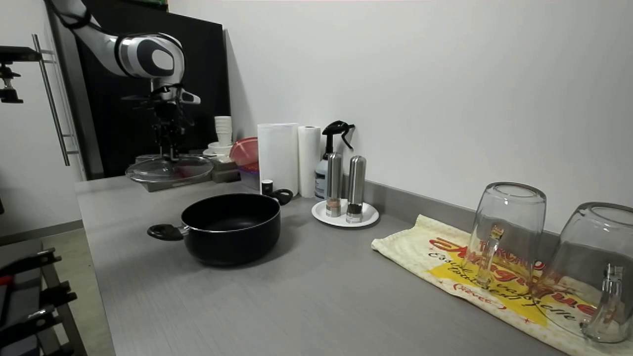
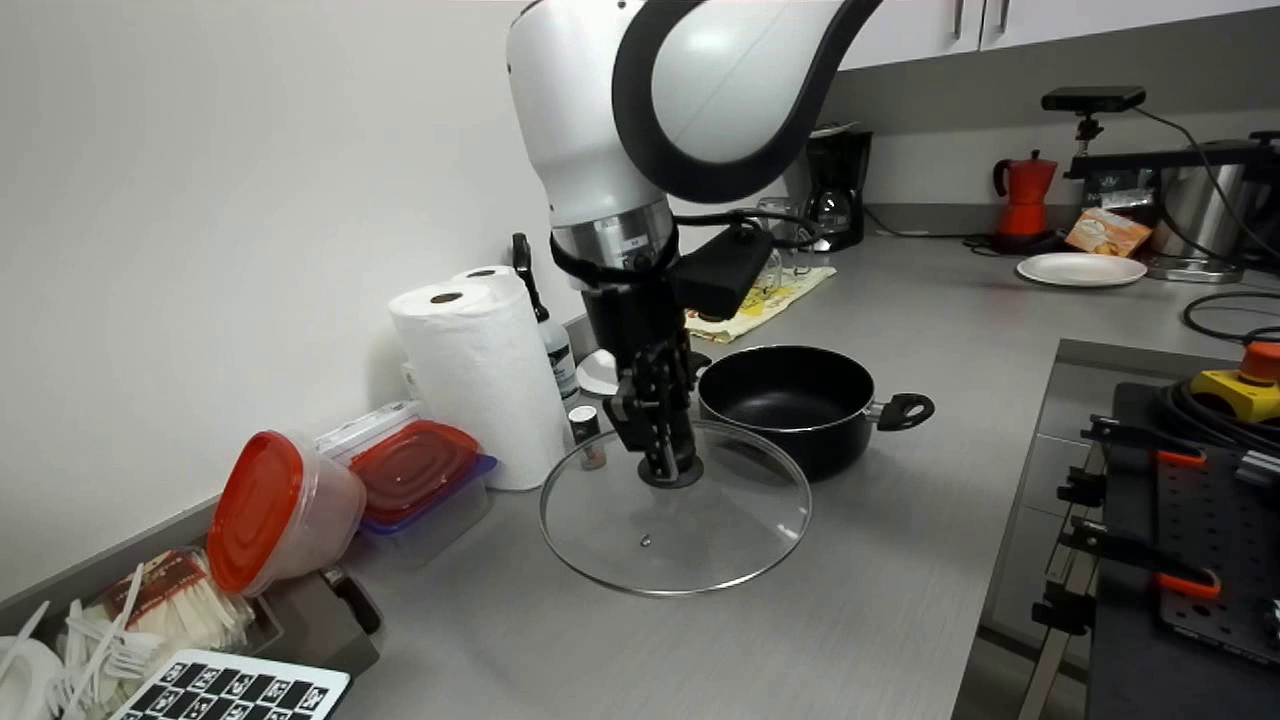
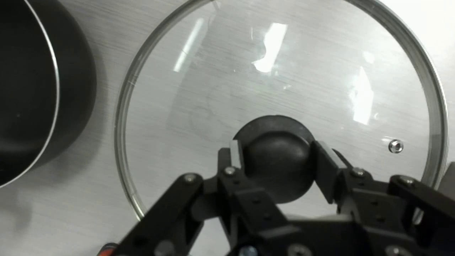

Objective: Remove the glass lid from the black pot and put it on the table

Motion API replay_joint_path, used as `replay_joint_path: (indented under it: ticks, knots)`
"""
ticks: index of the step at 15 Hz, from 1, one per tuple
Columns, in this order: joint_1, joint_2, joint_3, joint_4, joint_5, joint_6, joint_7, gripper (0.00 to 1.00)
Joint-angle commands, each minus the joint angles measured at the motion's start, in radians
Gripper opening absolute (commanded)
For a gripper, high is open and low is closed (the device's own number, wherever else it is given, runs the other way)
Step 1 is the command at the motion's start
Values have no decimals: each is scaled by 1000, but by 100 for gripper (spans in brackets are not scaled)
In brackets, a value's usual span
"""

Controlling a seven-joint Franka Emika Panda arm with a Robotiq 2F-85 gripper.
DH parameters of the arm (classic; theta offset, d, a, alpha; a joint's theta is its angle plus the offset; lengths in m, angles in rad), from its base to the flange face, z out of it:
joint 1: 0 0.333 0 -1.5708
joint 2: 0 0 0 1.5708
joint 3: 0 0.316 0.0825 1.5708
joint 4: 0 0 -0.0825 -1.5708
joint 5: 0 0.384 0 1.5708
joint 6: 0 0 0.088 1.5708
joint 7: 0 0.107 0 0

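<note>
Gripper (image 3: 279,163) grasping the lid (image 3: 213,92) by its black knob (image 3: 277,174): knob between the two fingers (image 3: 326,172), one to each side. Jaws tight on it. Lid spreads out below them, rim (image 3: 120,121) well away from both. In an exterior view I see the lid hanging above the far part of the table (image 1: 346,301), raised clear of it. Pot (image 1: 232,244) uncovered, upright on the table. Wrist view: lid off to the pot's side, a strip of table showing between rim and pot.

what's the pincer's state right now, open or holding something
Pincer: closed, holding the glass lid by its black knob.
</note>
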Motion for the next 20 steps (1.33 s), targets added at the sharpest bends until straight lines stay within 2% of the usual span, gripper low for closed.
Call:
replay_joint_path:
  ticks: [1, 9, 20]
  knots:
    - [29, 80, -9, 75, -28, -30, 14, 25]
    - [87, 208, -36, 134, -57, 15, 48, 25]
    - [173, 302, -101, 181, -148, 85, 139, 25]
